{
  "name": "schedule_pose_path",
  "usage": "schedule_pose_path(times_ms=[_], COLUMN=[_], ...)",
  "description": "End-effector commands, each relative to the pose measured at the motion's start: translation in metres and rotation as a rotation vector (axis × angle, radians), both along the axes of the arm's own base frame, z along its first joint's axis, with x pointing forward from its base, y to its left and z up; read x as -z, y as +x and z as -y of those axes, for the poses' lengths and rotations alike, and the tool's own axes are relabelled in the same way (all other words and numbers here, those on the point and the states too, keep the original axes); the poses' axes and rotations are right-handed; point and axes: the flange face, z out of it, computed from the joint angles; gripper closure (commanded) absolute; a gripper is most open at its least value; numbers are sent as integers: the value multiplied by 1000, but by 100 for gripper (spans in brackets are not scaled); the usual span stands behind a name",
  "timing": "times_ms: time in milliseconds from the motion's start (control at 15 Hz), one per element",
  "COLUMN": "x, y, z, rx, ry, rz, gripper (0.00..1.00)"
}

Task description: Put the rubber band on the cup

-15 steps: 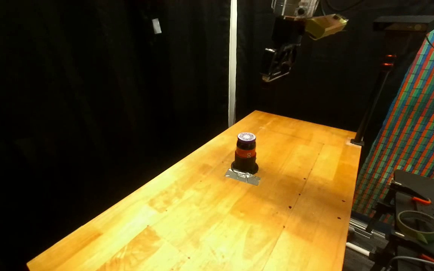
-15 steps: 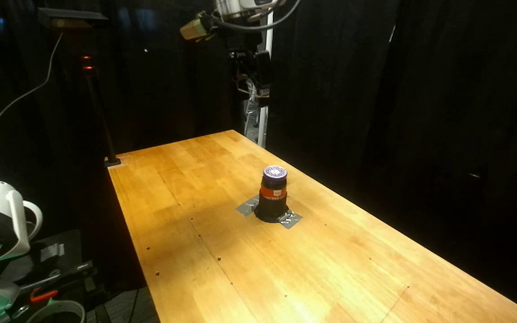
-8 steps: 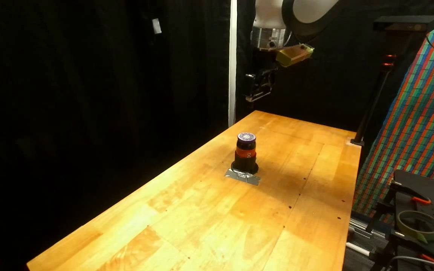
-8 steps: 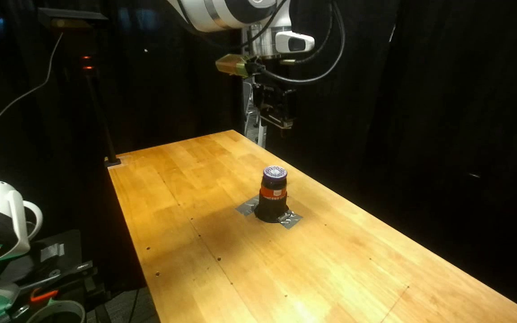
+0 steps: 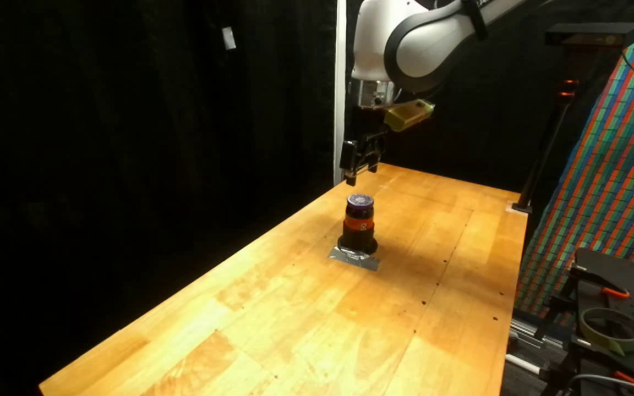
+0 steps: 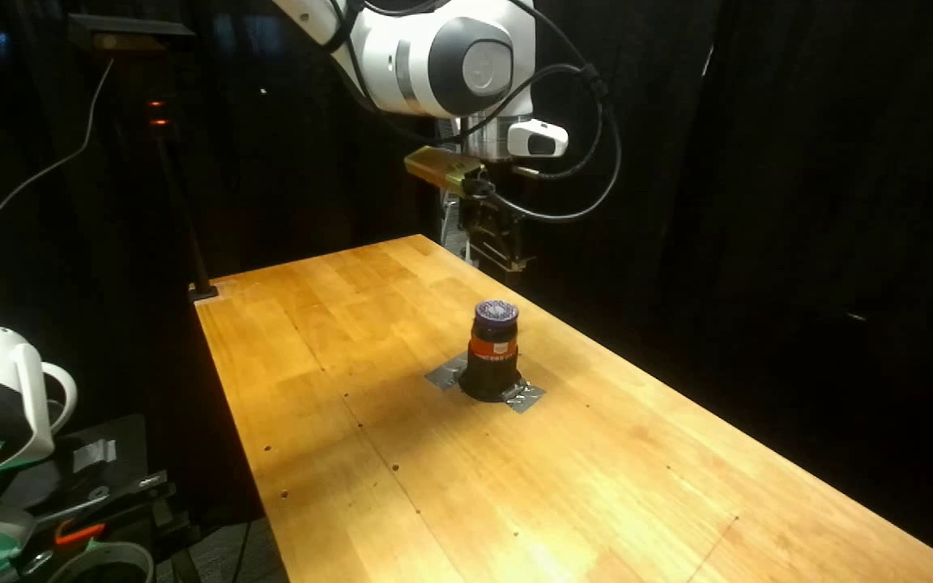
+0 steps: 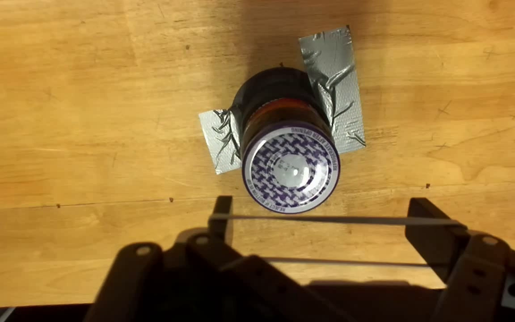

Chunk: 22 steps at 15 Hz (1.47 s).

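Points down beneath the bent arm (image 5: 421,55), with gripper (image 7: 322,209) spread wide and a rubber band (image 7: 329,219) stretched across it. Hovers apart from the upright cup (image 6: 492,346), set lower and just in front. Has room over the table (image 5: 273,308) to either side, with its edge behind. Blends at the tips into dark curtain (image 6: 645,243) in an exterior view; runs off the top in both.

The counter (image 6: 547,470) looks like smooth, glossy wood, the lid (image 7: 291,170) on the cup (image 6: 492,355) shiny metal, the tape (image 7: 343,98) glossy and creased, the curtain (image 5: 152,137) matt cloth.
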Motion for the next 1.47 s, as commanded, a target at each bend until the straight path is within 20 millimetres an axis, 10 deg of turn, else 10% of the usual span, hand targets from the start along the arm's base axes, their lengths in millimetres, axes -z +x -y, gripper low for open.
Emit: schedule_pose_path(times_ms=[0,1000,1067,1400], x=[17,85,88,82], y=[16,29,26,14], z=[-1,13,13,13], rx=[-19,-20,-27,-57], ry=[17,4,5,-8], rz=[32,57,38,-33], gripper=[0,1,26,50])
